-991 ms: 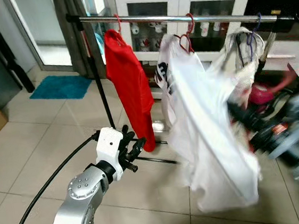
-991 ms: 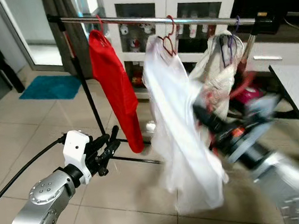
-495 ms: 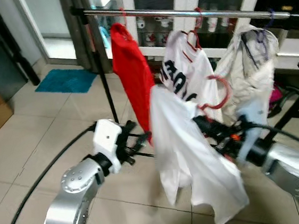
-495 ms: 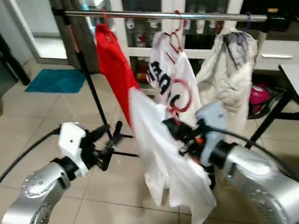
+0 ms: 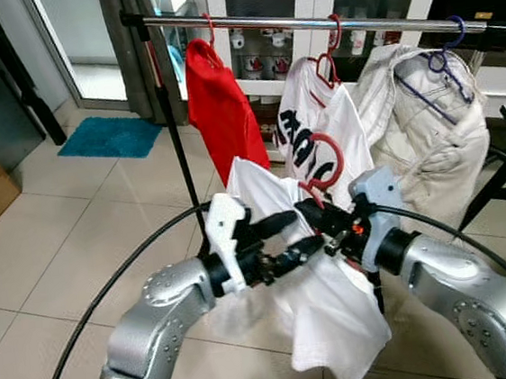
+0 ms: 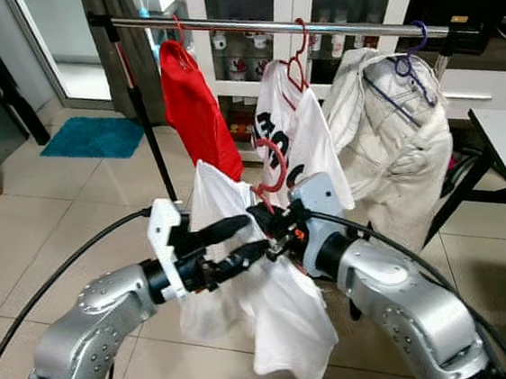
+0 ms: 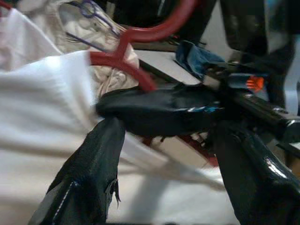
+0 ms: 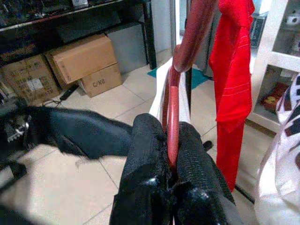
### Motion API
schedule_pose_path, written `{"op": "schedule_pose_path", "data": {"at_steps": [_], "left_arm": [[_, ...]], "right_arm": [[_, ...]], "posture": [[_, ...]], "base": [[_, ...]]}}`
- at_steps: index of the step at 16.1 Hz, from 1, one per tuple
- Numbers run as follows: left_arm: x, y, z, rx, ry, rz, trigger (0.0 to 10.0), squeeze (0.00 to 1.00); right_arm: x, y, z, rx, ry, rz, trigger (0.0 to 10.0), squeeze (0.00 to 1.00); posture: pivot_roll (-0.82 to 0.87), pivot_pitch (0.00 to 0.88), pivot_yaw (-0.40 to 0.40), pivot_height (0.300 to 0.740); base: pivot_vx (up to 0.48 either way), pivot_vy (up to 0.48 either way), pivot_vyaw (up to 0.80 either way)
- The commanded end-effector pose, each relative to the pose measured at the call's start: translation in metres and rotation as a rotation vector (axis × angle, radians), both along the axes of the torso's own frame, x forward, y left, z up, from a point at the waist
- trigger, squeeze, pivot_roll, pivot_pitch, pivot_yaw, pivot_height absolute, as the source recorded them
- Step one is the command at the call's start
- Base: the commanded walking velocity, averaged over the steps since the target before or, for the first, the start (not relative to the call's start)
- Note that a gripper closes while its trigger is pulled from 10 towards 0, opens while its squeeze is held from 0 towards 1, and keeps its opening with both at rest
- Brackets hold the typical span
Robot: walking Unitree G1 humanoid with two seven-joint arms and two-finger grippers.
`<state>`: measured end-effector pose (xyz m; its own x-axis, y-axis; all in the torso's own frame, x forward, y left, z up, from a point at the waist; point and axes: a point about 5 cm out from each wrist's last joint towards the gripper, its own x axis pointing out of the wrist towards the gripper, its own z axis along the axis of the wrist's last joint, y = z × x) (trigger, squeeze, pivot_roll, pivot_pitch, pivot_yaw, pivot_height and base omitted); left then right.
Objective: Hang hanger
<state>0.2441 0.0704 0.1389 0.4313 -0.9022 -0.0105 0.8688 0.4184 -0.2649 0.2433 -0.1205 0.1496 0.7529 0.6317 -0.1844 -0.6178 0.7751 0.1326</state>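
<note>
- My right gripper has its two fingers pressed together on the stem of the red hanger, pinching it just below the hook.
- A white shirt droops from that hanger, held in front of me, below the clothes rail and not yet hooked on.
- My left gripper is spread apart, fingers straddling the right gripper's fingers against the white cloth.

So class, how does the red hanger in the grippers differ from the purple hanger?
The red hanger carries a white shirt and is pinched by the right gripper, off the rail. The purple hanger hooks on the rail with a cream garment. Both hold clothing.
</note>
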Motion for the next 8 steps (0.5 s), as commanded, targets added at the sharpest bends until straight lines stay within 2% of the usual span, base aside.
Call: {"op": "schedule_pose_path", "data": {"at_steps": [1,2,3,4,8], "left_arm": [[0.000,-0.003,-0.003,0.036,0.005,-0.007,10.0,0.00],[0.007,-0.001,-0.008,0.076,0.011,0.060,9.9,0.00],[0.012,0.000,-0.009,0.101,-0.001,0.099,4.7,0.00],[0.014,0.001,-0.010,0.109,-0.001,0.118,0.0,0.00],[0.022,0.004,-0.014,0.178,-0.020,0.199,0.0,0.00]], "right_arm": [[0.004,0.003,0.009,0.003,-0.036,0.004,10.0,0.00],[0.005,0.004,0.012,0.020,-0.041,0.002,10.0,0.00],[0.005,0.004,0.013,0.031,-0.044,0.003,10.0,0.00],[0.005,0.005,0.015,0.040,-0.047,0.005,10.0,0.00],[0.005,0.006,0.019,0.054,-0.058,0.015,10.0,0.00]], "posture": [[-0.12,0.000,0.020,0.740],[-0.12,0.000,0.020,0.740],[-0.12,0.000,0.020,0.740],[-0.12,0.000,0.020,0.740],[-0.12,0.000,0.023,0.740]], "base": [[0.000,0.000,0.00],[0.000,0.000,0.00],[0.000,0.000,0.00],[0.000,0.000,0.00],[0.000,0.000,0.00]]}}
